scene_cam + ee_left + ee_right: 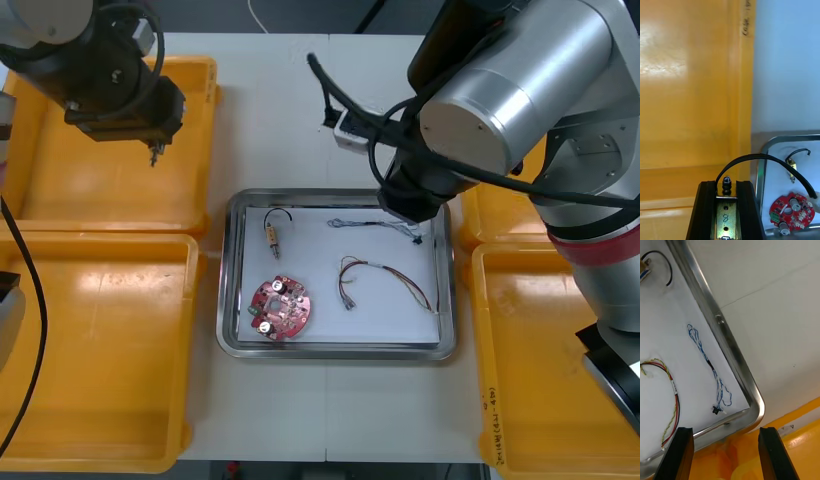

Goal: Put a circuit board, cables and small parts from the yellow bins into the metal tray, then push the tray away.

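Front view, upper left: your left gripper (153, 150) is pinching a small metal part (725, 215) above a yellow bin (110, 190), likely for carrying to the central metal tray (228, 300), where the spread right gripper (726, 429) is hovering.

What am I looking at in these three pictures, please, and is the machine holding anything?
This is a two-armed robot at a light table. The front view looks down from above the arms. The other two pictures come from a camera on each wrist, with that arm's own black fingers rising from the bottom edge. Yellow bins flank a metal tray. In the tray lie a red circuit board, a blue and white cable, a red and yellow cable and a small brass part with a black wire. The left gripper hangs over the far left bin, shut on a small metal part. The right gripper hovers open above the tray's far right corner, holding nothing.
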Controlling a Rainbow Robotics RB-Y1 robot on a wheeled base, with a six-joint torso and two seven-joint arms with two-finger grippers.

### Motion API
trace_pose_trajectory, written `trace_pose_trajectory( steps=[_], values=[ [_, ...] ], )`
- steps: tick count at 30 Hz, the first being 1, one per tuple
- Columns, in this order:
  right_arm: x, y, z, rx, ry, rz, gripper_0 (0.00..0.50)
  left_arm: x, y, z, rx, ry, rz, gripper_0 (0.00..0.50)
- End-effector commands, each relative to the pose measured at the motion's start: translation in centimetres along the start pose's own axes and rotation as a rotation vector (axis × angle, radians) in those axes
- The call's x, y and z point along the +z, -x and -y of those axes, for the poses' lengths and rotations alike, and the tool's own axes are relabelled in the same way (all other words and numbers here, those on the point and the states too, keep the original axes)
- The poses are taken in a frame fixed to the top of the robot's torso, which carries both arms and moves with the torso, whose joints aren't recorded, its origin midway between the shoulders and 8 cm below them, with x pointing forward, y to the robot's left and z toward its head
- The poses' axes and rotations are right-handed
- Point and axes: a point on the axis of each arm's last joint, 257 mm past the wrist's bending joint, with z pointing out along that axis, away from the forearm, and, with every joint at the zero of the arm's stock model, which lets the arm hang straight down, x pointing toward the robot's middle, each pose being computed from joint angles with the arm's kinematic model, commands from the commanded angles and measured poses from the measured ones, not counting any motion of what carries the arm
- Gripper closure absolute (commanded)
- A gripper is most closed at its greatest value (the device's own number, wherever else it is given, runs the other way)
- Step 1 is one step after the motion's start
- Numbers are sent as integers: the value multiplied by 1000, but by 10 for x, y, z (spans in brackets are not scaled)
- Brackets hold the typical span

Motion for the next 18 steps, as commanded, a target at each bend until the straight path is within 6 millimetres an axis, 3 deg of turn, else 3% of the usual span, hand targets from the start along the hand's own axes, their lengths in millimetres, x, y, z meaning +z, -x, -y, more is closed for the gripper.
trace_pose_trajectory(
  steps=[1, 9, 18],
  values=[
    [-9, -6, 8, 226, -1, 35, 0, -12, 3, 29, 31, -5, 41, 498],
    [-17, -43, 38, 485, -53, 22, 0, 6, -12, 86, 118, -71, 32, 497],
    [-29, -89, 56, 640, -57, 26, 0, 26, -33, 132, 198, -117, 17, 497]
  ],
)
